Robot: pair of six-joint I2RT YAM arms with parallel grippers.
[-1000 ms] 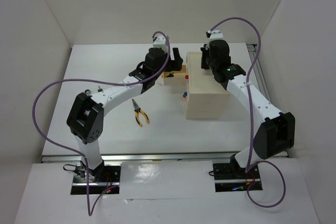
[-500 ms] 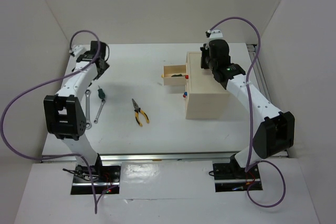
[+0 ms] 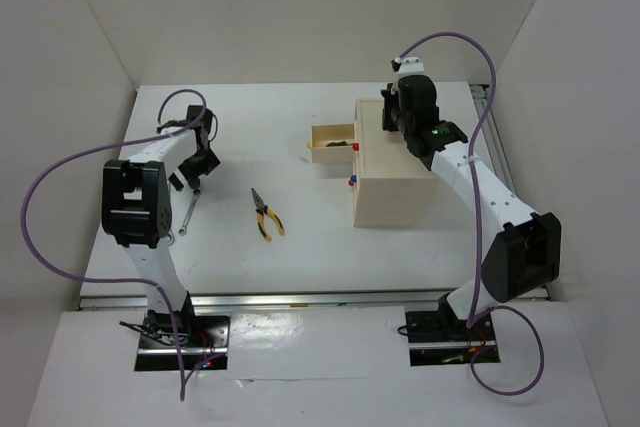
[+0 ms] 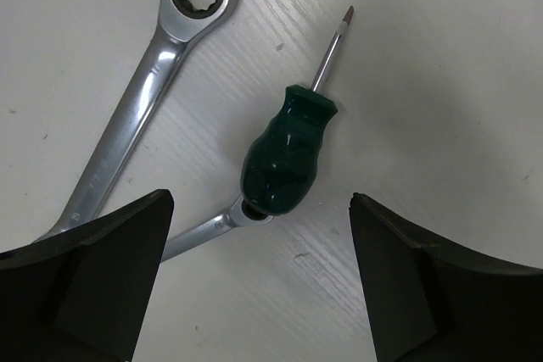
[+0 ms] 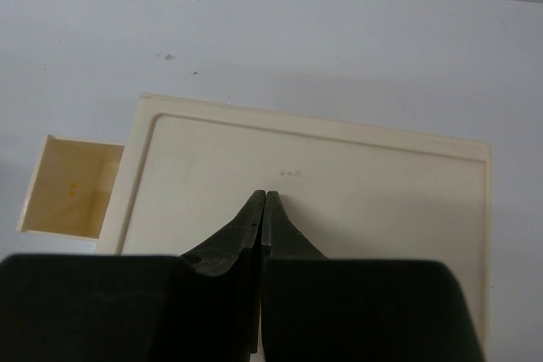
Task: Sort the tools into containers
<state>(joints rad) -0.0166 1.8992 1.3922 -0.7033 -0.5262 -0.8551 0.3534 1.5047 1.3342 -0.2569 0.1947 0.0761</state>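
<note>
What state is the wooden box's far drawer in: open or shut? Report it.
Open. The drawer sticks out leftward from the wooden box, its inside exposed from above.

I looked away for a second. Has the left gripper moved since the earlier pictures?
Yes. The left gripper went from the open drawer leftward past the pliers, and now hangs open over the green screwdriver.

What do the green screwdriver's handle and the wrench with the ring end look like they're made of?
Green screwdriver handle: looks like glossy moulded plastic, judging by its soft highlights. Wrench: polished, probably chromed steel, given the mirror-bright reflections along its shank.
</note>
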